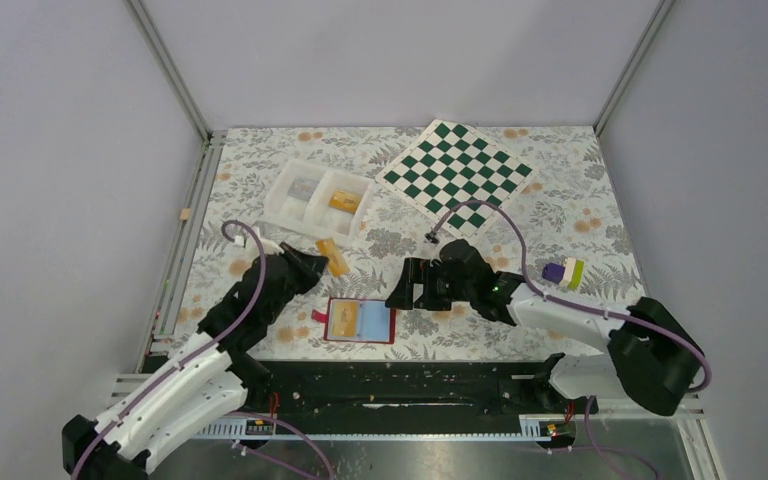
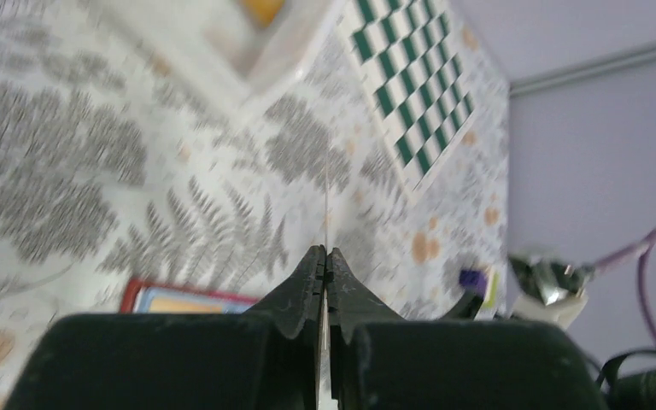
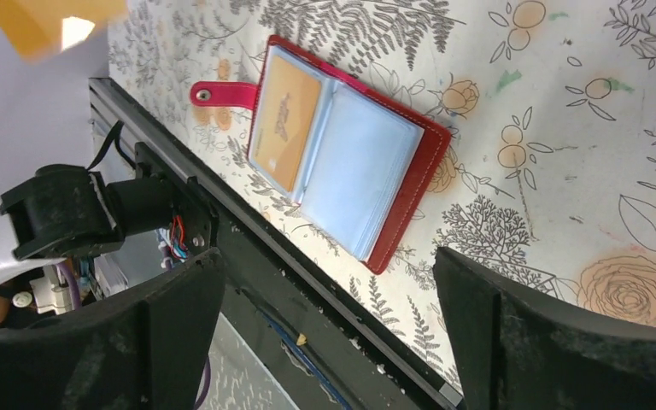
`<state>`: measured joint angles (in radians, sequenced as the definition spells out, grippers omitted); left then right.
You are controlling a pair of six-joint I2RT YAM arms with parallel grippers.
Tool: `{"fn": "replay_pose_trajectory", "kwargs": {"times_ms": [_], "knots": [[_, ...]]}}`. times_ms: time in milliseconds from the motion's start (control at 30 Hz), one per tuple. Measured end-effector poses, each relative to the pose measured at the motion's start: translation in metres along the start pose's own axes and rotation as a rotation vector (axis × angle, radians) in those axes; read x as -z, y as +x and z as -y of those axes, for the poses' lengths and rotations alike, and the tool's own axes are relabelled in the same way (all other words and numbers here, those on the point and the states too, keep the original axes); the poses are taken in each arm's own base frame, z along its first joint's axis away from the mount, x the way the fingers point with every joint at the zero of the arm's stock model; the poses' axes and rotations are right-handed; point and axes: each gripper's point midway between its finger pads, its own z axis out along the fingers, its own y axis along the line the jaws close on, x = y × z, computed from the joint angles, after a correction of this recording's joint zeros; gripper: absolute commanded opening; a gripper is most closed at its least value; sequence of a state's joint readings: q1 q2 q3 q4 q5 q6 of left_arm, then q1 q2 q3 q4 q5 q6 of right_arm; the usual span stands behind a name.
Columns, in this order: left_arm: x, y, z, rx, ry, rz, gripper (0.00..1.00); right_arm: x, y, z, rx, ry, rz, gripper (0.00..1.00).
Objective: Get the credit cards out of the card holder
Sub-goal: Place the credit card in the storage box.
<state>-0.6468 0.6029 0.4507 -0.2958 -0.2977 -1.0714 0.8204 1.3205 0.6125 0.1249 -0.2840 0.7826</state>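
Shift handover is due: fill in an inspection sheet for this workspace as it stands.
Surface: floral cloth, flat.
Job's things: red card holder lies open, one orange card in its sleeve; second card in the left end effector; third card in the white tray.
Clutter: chessboard; small purple, white and green block.
End effectors: left end effector shut on its card; right end effector open, empty, beside the holder.
Cables: a purple cable loops over each arm, clear of the holder.
Surroundings: plain pale walls; nothing else seen.
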Motion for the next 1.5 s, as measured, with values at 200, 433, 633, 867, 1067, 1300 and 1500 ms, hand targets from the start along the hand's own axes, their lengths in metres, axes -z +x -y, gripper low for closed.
{"fn": "replay_pose_trajectory", "kwargs": {"times_ms": [200, 433, 633, 867, 1067, 1300, 1500], "knots": [[-0.025, -0.058, 0.043, 0.062, 0.074, 0.166, 0.0, 0.027, -0.008, -0.009, 0.027, -0.014, 0.071, 1.0], [-0.068, -0.095, 0.044, 0.134, 0.083, 0.263, 0.0, 0.054, -0.014, 0.001, 0.053, 0.06, 0.144, 0.99], [-0.101, -0.104, 0.05, 0.179, 0.126, 0.278, 0.0, 0.066, -0.015, 0.009, 0.078, 0.103, 0.17, 1.0], [-0.134, -0.1, 0.044, 0.24, 0.14, 0.284, 0.0, 0.074, -0.012, 0.016, 0.097, 0.142, 0.167, 1.0], [-0.161, -0.097, 0.036, 0.333, 0.158, 0.304, 0.0, 0.084, -0.022, 0.004, 0.123, 0.128, 0.192, 1.0], [-0.184, -0.094, 0.025, 0.399, 0.139, 0.324, 0.0, 0.09, -0.023, 0.007, 0.135, 0.147, 0.201, 0.99], [-0.196, -0.1, 0.025, 0.456, 0.162, 0.358, 0.0, 0.09, -0.021, 0.009, 0.135, 0.16, 0.189, 0.99]]}}
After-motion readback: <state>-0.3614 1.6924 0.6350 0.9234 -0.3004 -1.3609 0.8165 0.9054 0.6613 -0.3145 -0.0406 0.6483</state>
